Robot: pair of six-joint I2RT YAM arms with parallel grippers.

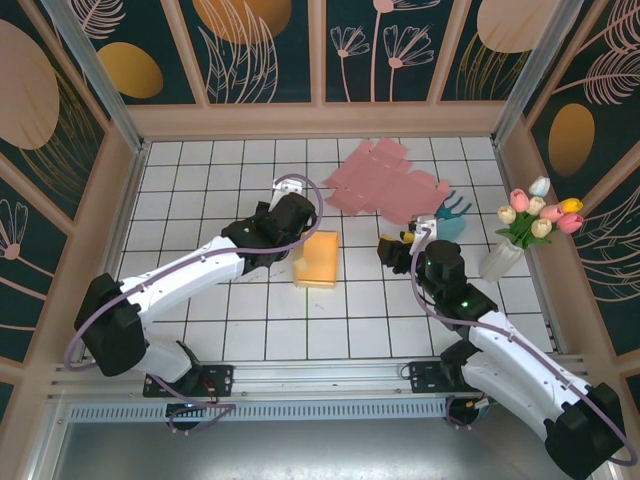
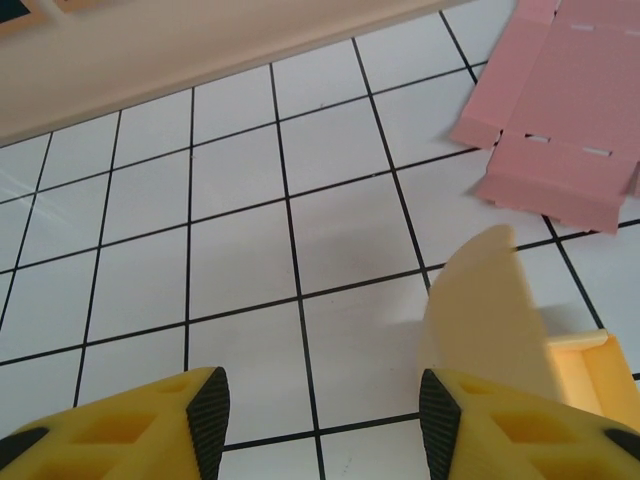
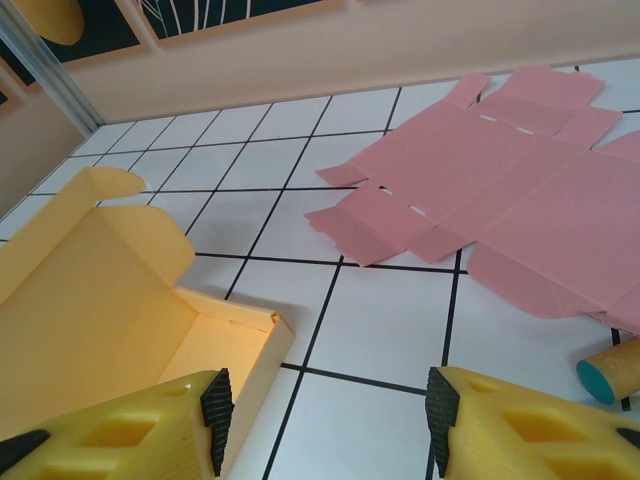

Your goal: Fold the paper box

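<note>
**Yellow box (image 1: 317,260) mid-counter (image 1: 200,170), open tiles to its left**

The box lies open, one rounded flap (image 2: 490,300) upright. The left hand (image 2: 320,415) gapes over bare tile, the flap just beside one finger. The right hand (image 3: 325,415) stands wide and empty over bare tile right of the box. Pink sheets (image 1: 385,180) lie flat beyond.
</note>
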